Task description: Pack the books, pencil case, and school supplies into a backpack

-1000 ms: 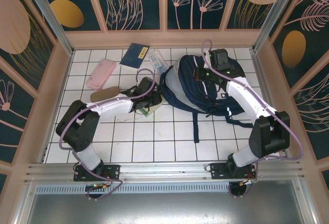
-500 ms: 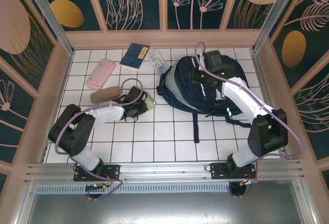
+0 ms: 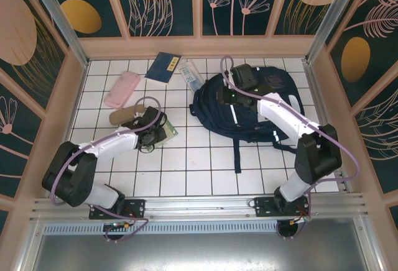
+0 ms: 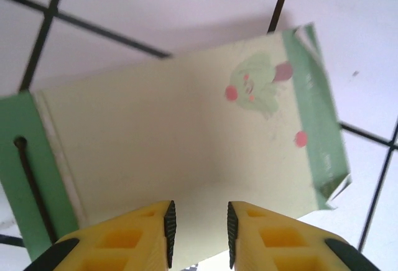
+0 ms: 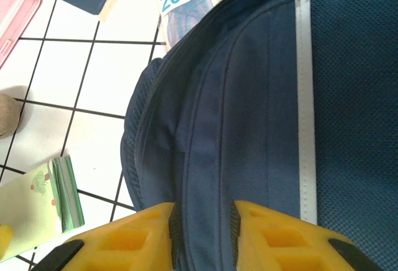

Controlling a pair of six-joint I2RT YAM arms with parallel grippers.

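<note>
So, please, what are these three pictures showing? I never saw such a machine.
Two robot arms stand at a tiled table. One picture looks down from above; the other two come from a camera on each wrist, so the yellow fingers are its own. The left gripper is over a pale green notepad, the right gripper over a navy backpack; both have jaws slightly apart and seem to hold nothing. Also there: a navy booklet, a clear packet marked 20, a pink case and a tan pouch.

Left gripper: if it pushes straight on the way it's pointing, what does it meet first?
The pale green notepad: it lies right ahead of the left gripper, on the white tiles. How close is unclear.
</note>
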